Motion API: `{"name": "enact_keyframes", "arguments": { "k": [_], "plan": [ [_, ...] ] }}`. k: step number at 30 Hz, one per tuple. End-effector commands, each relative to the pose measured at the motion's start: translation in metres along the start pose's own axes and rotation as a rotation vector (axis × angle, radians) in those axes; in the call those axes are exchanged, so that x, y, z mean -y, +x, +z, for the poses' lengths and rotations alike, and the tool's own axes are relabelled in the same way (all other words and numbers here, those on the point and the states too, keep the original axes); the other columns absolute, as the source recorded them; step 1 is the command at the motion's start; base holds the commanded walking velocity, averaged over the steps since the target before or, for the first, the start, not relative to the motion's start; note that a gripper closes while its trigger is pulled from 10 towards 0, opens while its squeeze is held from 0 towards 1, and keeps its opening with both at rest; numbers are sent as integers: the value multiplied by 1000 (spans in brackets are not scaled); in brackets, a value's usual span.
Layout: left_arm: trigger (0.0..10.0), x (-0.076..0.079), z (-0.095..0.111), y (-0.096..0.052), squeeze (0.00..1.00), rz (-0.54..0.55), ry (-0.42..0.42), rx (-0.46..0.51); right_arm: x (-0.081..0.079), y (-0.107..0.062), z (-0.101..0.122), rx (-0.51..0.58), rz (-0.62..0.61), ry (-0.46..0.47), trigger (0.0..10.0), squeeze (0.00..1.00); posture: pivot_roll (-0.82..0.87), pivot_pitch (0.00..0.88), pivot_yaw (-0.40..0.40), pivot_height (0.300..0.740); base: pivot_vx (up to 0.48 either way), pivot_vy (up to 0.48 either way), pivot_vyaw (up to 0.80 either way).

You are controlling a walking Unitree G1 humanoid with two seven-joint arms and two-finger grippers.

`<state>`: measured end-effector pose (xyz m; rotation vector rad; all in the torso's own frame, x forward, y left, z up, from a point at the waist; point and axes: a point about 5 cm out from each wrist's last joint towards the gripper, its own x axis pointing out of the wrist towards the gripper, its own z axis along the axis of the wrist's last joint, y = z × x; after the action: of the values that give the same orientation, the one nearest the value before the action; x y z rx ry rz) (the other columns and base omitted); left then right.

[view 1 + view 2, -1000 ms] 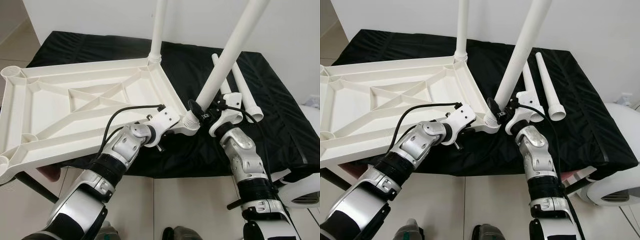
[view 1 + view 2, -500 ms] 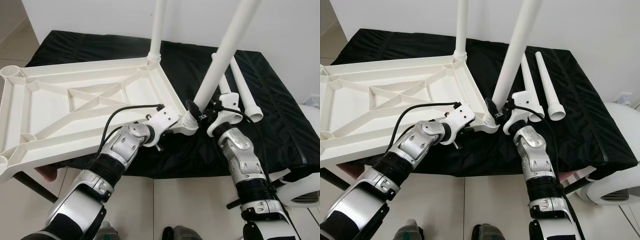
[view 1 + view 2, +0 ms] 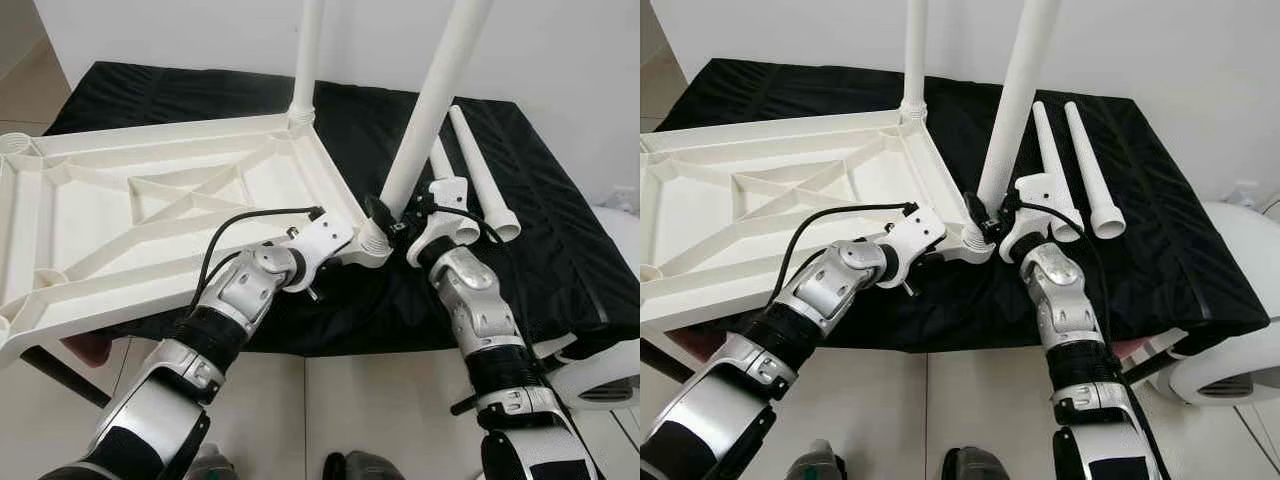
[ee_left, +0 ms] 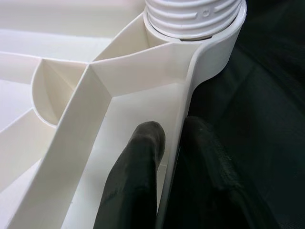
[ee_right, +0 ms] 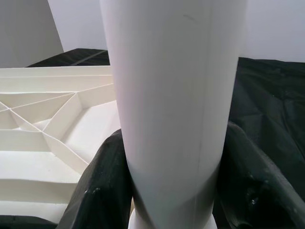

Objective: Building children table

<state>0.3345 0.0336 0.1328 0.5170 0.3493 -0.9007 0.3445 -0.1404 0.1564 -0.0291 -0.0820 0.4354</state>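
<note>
1. Left eye view: an upturned white tabletop (image 3: 150, 215) lies on a black cloth (image 3: 560, 250), overhanging its near edge, one leg (image 3: 305, 60) upright in the far corner.
2. At the near corner socket (image 3: 372, 240), the right gripper (image 3: 385, 215) clamps a second leg (image 3: 430, 110), slightly tilted.
3. Left wrist view: the left gripper (image 4: 174, 143) pinches the tabletop's rim beside that socket.
4. Two loose legs (image 3: 480, 175) lie on the cloth just beyond the right gripper.

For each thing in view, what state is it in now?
Tabletop: upside down, ribs up.
Far leg: upright in corner socket.
Near leg: leaning in near corner socket.
Two spare legs: lying on black cloth.
Left pincer: shut on tabletop rim.
Right pincer: shut on near leg.
</note>
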Motion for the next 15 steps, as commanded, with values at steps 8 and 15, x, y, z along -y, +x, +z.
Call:
{"name": "enact_keyframes", "arguments": {
  "k": [8,15],
  "plan": [
    [10000,4,8,-1,0,-25,45,13,0,-11,-42,-165,-29,22,10000,0,36,33,-75,740,0,0,0],
    [10000,6,7,-2,0,-26,42,16,10,-21,-48,-132,-128,115,10000,0,36,27,-81,740,0,0,0]
  ]
}}
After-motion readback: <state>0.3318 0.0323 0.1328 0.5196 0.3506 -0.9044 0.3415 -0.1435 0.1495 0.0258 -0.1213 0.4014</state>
